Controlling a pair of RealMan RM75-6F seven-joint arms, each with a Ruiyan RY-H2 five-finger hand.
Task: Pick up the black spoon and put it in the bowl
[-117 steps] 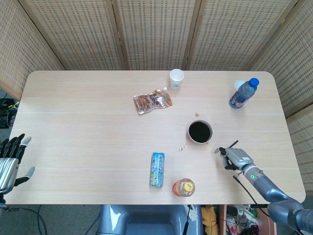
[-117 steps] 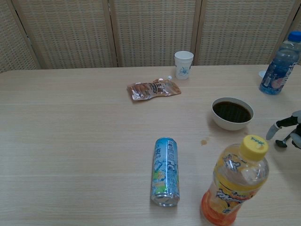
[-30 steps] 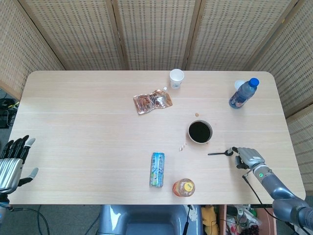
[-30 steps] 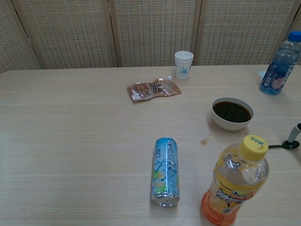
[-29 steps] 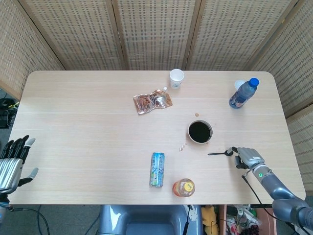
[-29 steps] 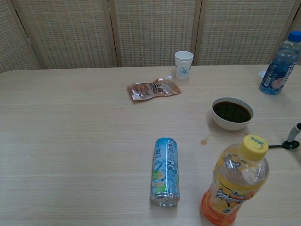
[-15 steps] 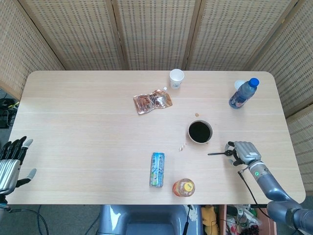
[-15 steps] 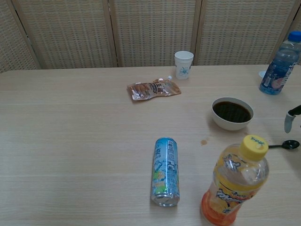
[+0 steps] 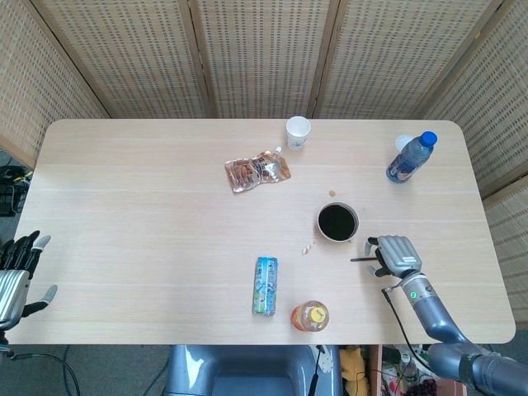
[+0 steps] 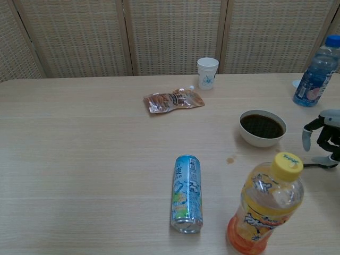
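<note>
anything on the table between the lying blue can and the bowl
Only a small brown spill on the wood, seen in the head view, between the can and the bowl; otherwise bare.

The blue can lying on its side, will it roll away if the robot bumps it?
Probably, yes. The blue can lies on its side on the smooth table, so a sideways nudge would likely set it rolling. A push along its length would more likely slide it. The orange bottle stands close on one side and might stop it there.
</note>
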